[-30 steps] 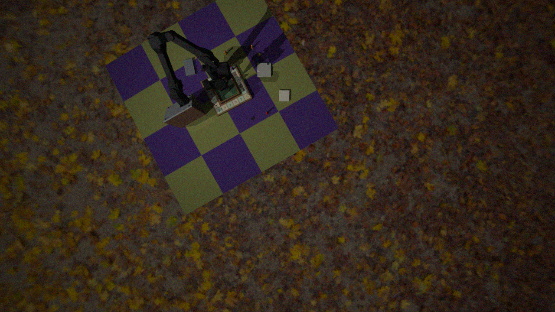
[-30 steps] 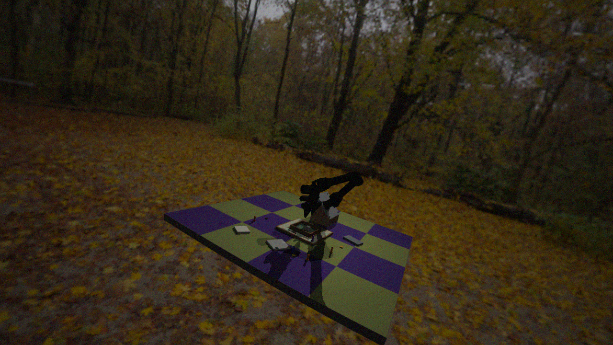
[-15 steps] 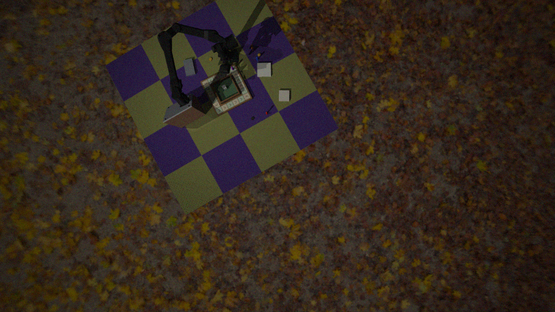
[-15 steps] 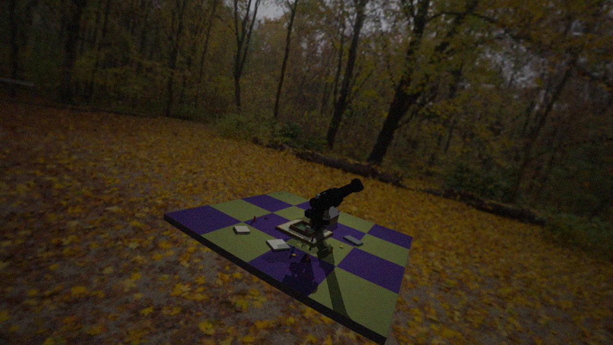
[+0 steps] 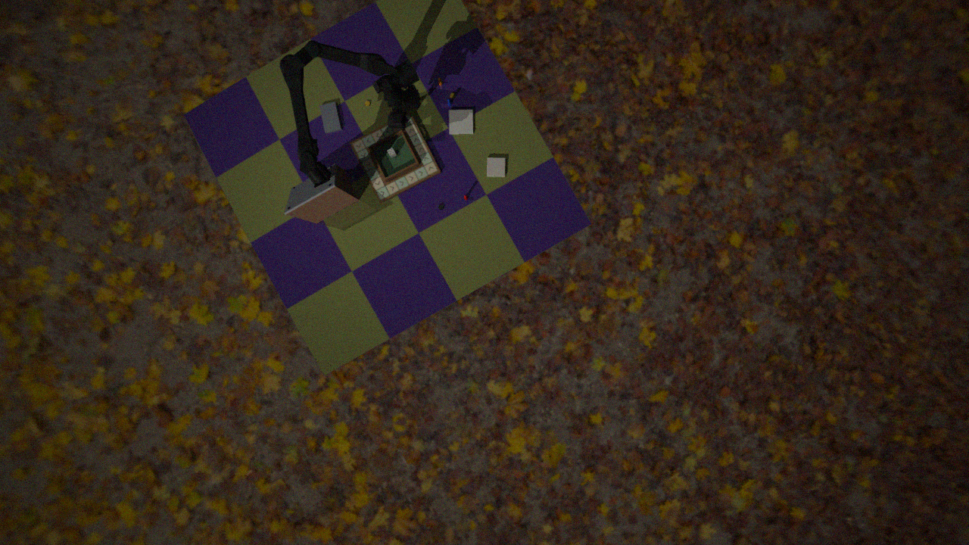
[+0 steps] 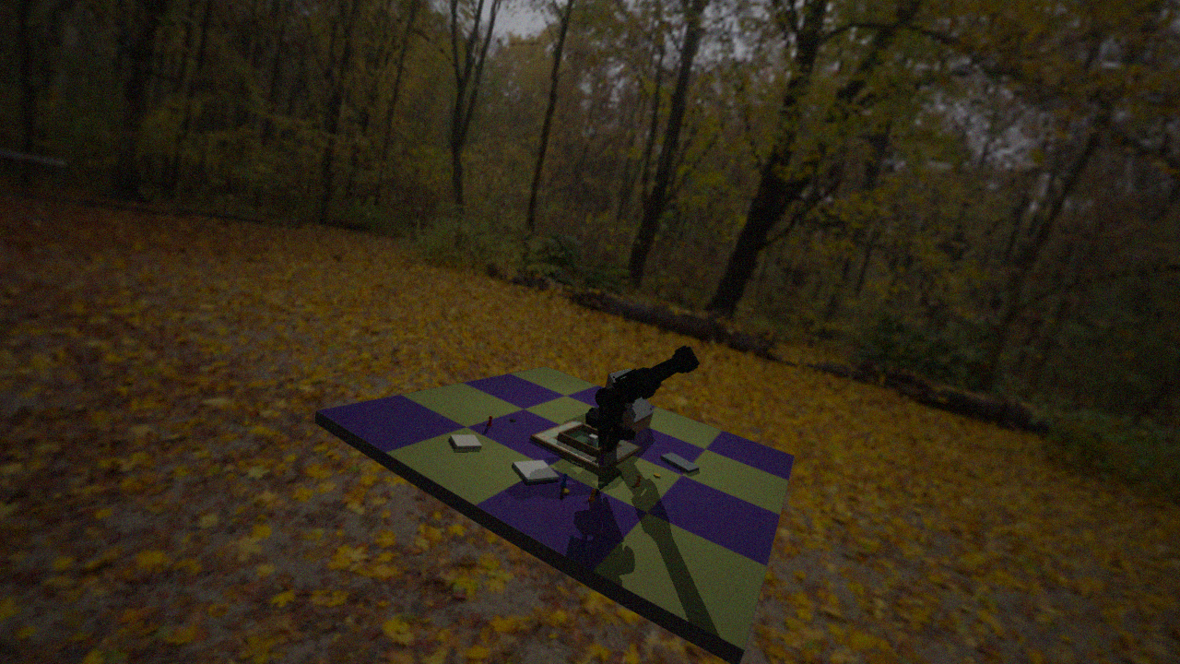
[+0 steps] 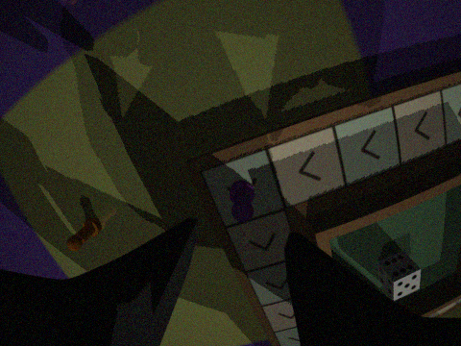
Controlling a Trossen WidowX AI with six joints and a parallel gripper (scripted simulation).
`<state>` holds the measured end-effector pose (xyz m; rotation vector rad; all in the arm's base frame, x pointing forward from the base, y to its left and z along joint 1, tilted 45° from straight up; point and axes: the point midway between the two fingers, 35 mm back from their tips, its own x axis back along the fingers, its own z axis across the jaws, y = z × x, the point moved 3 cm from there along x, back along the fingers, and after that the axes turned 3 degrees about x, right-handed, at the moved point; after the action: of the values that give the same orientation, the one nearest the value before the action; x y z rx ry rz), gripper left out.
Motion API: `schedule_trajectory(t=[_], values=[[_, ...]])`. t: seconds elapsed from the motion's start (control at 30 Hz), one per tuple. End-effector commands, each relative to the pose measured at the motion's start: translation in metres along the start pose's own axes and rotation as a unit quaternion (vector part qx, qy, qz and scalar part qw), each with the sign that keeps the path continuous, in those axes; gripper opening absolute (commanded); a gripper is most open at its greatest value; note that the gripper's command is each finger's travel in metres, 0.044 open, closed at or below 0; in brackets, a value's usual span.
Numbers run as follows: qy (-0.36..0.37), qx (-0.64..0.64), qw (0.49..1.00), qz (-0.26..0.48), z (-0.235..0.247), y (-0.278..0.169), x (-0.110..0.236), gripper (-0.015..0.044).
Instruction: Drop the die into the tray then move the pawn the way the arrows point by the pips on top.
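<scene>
The board has a ring of arrow squares around a green dice tray. The white die lies in the tray; its top face is too dark to read. A dark purple pawn stands on a corner square of the ring. My gripper is part open and empty, low over that corner. The pawn sits just ahead of the gap between the fingertips, apart from both fingers.
Flat white tiles and a grey one lie on the checkered table. Small loose pegs lie about: orange, red, dark. The arm's base box stands beside the board.
</scene>
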<state>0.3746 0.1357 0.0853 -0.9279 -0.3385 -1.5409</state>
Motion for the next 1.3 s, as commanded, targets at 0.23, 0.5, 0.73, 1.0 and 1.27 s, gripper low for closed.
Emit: schedule_trajectory(t=[0.23,0.5,0.73,1.0,1.27], values=[[0.001,-0.003,1.000,0.002,0.000,0.000,-0.017,0.0200],[0.002,-0.003,1.000,0.002,0.000,0.000,-0.030,0.0200],[0.002,-0.003,1.000,0.003,0.000,-0.001,-0.041,0.0200],[0.002,-0.003,1.000,0.003,0.000,-0.001,-0.044,0.0069],[0.002,-0.003,1.000,0.003,0.000,-0.001,-0.044,0.0000]])
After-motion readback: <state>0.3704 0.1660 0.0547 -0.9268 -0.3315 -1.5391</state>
